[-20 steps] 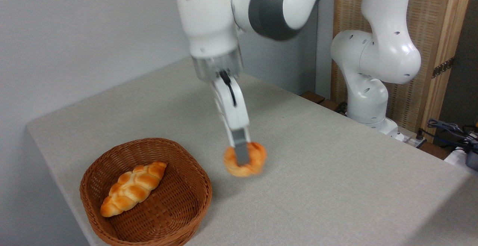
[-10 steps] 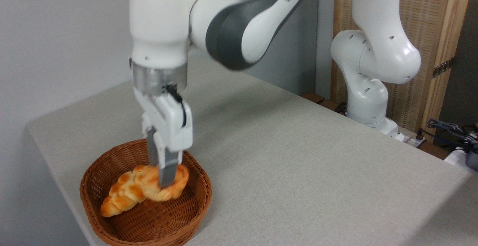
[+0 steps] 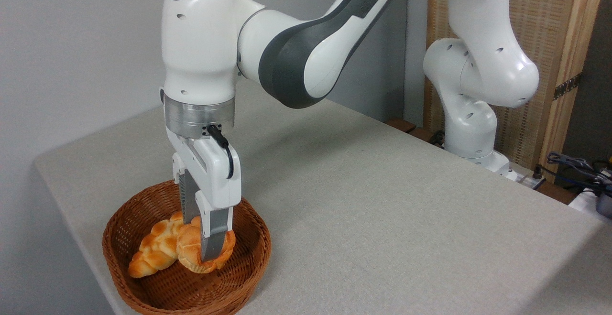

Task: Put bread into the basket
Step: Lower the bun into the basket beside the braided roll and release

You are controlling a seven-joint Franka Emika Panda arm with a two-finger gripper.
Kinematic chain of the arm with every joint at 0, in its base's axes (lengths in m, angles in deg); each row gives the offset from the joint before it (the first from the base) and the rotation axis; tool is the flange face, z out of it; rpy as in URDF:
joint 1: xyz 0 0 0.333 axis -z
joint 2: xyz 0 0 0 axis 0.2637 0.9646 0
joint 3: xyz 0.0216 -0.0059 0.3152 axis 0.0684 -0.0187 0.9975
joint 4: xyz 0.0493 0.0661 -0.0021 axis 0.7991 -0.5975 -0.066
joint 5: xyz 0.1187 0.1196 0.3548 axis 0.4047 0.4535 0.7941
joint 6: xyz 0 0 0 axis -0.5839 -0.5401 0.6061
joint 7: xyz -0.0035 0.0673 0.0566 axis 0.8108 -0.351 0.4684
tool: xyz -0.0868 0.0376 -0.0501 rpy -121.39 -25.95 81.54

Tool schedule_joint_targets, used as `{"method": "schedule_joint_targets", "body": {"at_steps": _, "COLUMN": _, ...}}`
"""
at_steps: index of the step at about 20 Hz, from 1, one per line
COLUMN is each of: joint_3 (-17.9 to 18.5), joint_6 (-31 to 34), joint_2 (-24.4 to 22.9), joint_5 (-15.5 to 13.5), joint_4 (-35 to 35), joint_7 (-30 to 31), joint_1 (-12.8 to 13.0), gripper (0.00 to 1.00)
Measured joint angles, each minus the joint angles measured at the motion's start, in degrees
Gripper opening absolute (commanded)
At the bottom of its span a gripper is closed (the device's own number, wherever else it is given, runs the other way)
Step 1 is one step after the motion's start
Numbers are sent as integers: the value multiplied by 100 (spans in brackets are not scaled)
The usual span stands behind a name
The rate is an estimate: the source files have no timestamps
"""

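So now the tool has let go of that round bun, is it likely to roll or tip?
The bun is rounded, so it may tip slightly. It probably won't roll far: the braided loaf sits against it and the basket wall surrounds it. It looks light.

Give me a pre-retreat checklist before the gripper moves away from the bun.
1. Gripper open around the bun: ok.
2. Bun inside the basket rim: ok.
3. Bun resting on the basket floor: cannot tell.
4. Bun clear of the braided loaf: not ok, they look to be touching.
5. Fingers clear of the wicker wall: ok.
6. Table beside the basket free for retreat: ok.
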State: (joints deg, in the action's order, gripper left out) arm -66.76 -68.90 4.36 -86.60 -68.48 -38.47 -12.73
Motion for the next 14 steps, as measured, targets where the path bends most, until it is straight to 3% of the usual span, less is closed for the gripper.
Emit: {"method": "schedule_joint_targets", "body": {"at_steps": 14, "joint_3": 5, "joint_6": 351, "joint_2": -61, "joint_5": -1, "joint_4": 13, "joint_7": 25, "joint_1": -10, "gripper": 100}}
